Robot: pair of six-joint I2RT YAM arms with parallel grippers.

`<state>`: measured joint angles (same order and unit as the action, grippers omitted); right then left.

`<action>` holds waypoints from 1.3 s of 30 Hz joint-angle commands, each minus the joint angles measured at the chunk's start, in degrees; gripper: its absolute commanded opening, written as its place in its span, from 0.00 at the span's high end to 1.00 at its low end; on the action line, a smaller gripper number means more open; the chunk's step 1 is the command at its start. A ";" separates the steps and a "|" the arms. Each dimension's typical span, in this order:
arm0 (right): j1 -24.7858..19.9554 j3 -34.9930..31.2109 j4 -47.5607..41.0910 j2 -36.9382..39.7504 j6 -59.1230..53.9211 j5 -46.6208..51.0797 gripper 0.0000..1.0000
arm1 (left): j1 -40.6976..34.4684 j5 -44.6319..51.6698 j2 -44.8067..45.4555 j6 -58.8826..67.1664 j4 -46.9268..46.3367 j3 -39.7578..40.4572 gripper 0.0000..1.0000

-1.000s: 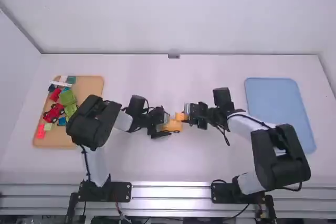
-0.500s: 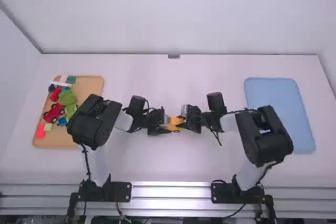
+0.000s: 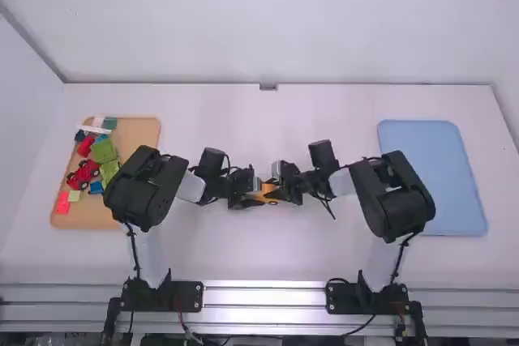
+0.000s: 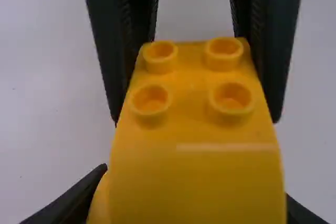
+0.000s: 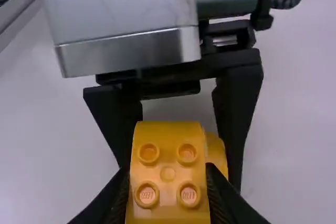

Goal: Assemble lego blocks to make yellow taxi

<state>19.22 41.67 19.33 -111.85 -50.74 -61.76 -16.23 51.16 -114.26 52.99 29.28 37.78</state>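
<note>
Recorder: Containers?

Inspector: 2. The tan tray (image 3: 147, 131), left side, carries 1 red wheeled piece (image 3: 83, 174), green blocks (image 3: 104, 151), 1 red block (image 3: 86, 145), 1 pinkish-red block (image 3: 63, 202), 1 blue block (image 3: 96, 188), 1 teal block (image 3: 109, 123) and 1 long white piece (image 3: 91, 129). The blue tray (image 3: 430, 151) lies at the right.

Recorder: Where are the yellow blocks (image 3: 268, 189)?

Inspector: Near mid-surface, between the 2 arms. The left end effector (image 3: 257, 199) is closed on them from the left; the right end effector (image 3: 276, 194) grips them from the right. In the right wrist view, 4 studs face the camera between that arm's fingers (image 5: 118, 195).

Recorder: Edges and room?

Inspector: The white surface (image 3: 268, 253) runs from the grip to the back edge and to the metal rail (image 3: 263, 297) in front. In the high view, the left arm's elbow overlaps the tan tray's near right corner; the right arm's elbow overlaps the blue tray's near left corner.
</note>
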 commanded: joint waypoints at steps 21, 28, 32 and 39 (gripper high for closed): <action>5.79 0.70 -4.87 0.52 -3.04 13.38 0.97 | 0.04 0.39 -0.74 -0.50 0.28 0.26 0.65; 5.73 1.09 -4.39 0.55 -1.44 14.14 0.97 | 0.04 0.35 -0.74 -2.19 1.42 0.22 0.66; 3.30 2.40 -5.75 1.95 -4.76 5.42 0.97 | 0.04 0.35 -0.74 -2.21 1.18 0.24 0.67; 0.57 3.28 -7.91 5.11 -8.15 0.79 0.97 | 0.04 0.35 -0.74 -2.21 1.18 0.22 0.67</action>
<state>19.97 43.55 11.68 -109.12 -57.82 -58.65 -16.34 50.48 -114.26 50.59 30.59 37.71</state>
